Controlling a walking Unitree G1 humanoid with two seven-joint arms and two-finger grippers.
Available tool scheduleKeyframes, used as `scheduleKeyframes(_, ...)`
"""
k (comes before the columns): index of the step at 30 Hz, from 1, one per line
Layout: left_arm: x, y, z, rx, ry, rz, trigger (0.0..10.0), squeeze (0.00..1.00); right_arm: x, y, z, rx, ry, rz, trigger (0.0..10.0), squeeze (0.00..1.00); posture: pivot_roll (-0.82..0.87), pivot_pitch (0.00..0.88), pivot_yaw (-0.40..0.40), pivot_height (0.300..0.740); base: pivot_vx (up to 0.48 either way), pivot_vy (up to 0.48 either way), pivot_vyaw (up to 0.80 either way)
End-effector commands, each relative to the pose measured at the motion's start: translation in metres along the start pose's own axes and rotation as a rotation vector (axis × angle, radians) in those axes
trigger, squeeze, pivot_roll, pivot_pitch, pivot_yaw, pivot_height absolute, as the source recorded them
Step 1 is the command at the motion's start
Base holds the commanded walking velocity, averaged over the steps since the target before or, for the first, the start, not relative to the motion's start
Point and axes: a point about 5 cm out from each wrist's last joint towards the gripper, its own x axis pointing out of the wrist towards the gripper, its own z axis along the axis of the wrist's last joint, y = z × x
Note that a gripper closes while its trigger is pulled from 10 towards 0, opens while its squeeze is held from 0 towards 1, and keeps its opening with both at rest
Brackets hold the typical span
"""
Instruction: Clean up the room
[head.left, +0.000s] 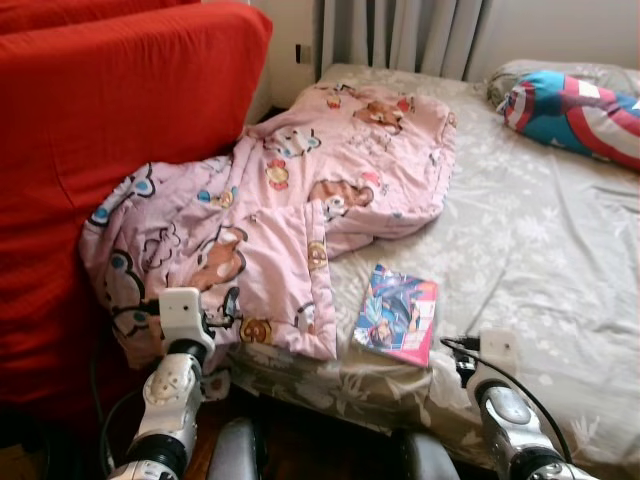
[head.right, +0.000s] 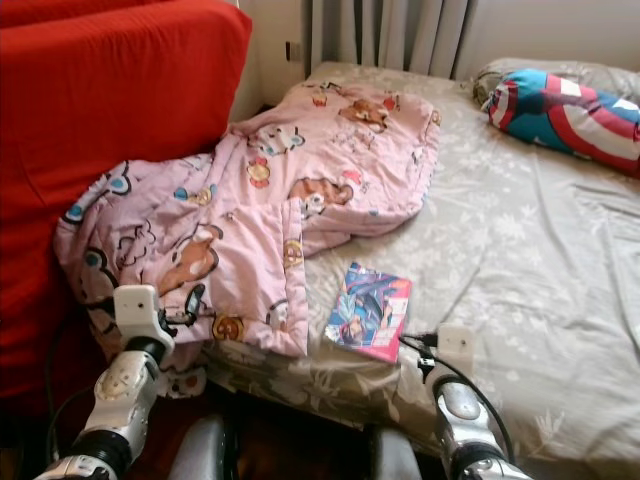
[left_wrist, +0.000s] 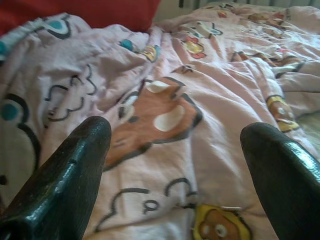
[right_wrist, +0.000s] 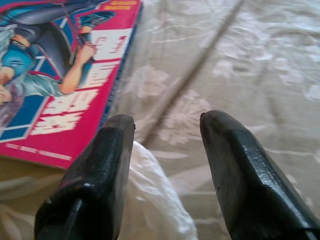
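Note:
A pink cartoon-print blanket (head.left: 300, 200) lies crumpled over the bed's near left corner and against the red sofa. My left gripper (left_wrist: 175, 130) hovers just above it, open wide with nothing between its fingers. A comic book (head.left: 397, 313) with a red and blue cover lies flat on the grey floral bedsheet (head.left: 540, 250), just right of the blanket. Beside the book's near corner is my right gripper (right_wrist: 165, 120), low over the sheet. A white crumpled wad (right_wrist: 150, 200) sits below its left finger, by the bed's near edge.
A tall red sofa (head.left: 110, 130) stands against the bed's left side. At the bed's far right lies a blue, red and white shield-print pillow (head.left: 575, 110). Grey curtains (head.left: 400, 35) hang behind the bed. Dark floor shows below the near bed edge.

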Motion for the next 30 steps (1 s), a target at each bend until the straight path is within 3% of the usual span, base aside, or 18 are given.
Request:
scheduleKeyframes(1, -0.001, 0.002, 0.003, 0.007, -0.009, -0.011, 10.0, 0.0, 0.001, 0.002, 0.004, 0.001, -0.006, -0.003, 10.0, 0.0, 0.05, 0.12, -0.013, 0.589, 0.0, 0.0, 0.0)
scheduleKeyframes(9, 0.001, 0.002, 0.018, 0.036, -0.047, -0.083, 10.0, 0.0, -0.001, 0.003, -0.004, 0.009, 0.017, -0.03, 10.0, 0.0, 0.07, 0.149, 0.028, 0.589, 0.0, 0.0, 0.0)
scheduleKeyframes(12, 0.001, -0.002, 0.019, 0.096, -0.017, -0.131, 10.0, 0.0, -0.003, 0.001, -0.01, -0.006, 0.04, -0.05, 10.0, 0.0, 0.07, 0.159, 0.038, 0.589, 0.0, 0.0, 0.0)
scheduleKeyframes(23, 0.0, -0.004, 0.031, 0.095, -0.034, -0.148, 10.0, 0.0, -0.006, -0.002, -0.02, 0.014, 0.066, -0.059, 10.0, 0.0, 0.08, 0.174, 0.045, 0.589, 0.0, 0.0, 0.0)
scheduleKeyframes(24, 0.0, -0.004, 0.032, 0.098, -0.034, -0.151, 10.0, 0.0, -0.006, -0.002, -0.02, 0.017, 0.065, -0.055, 8.4, 0.0, 0.09, 0.177, 0.044, 0.589, 0.0, 0.0, 0.0)
scheduleKeyframes(25, -0.001, -0.004, 0.033, 0.1, -0.034, -0.153, 10.0, 0.0, -0.006, -0.002, -0.02, 0.02, 0.064, -0.053, 8.4, 0.0, 0.09, 0.177, 0.044, 0.589, 0.0, 0.0, 0.0)
scheduleKeyframes(26, -0.001, -0.005, 0.033, 0.104, -0.033, -0.157, 10.0, 0.0, -0.006, -0.001, -0.02, 0.02, 0.06, -0.047, 0.0, 0.0, 0.09, 0.177, 0.044, 0.589, 0.0, 0.0, 0.0)
scheduleKeyframes(30, -0.003, -0.006, 0.033, 0.106, -0.025, -0.162, 10.0, 0.0, -0.006, 0.001, -0.019, 0.024, 0.056, -0.038, 0.0, 0.0, 0.08, 0.175, 0.045, 0.589, 0.0, 0.0, 0.0)
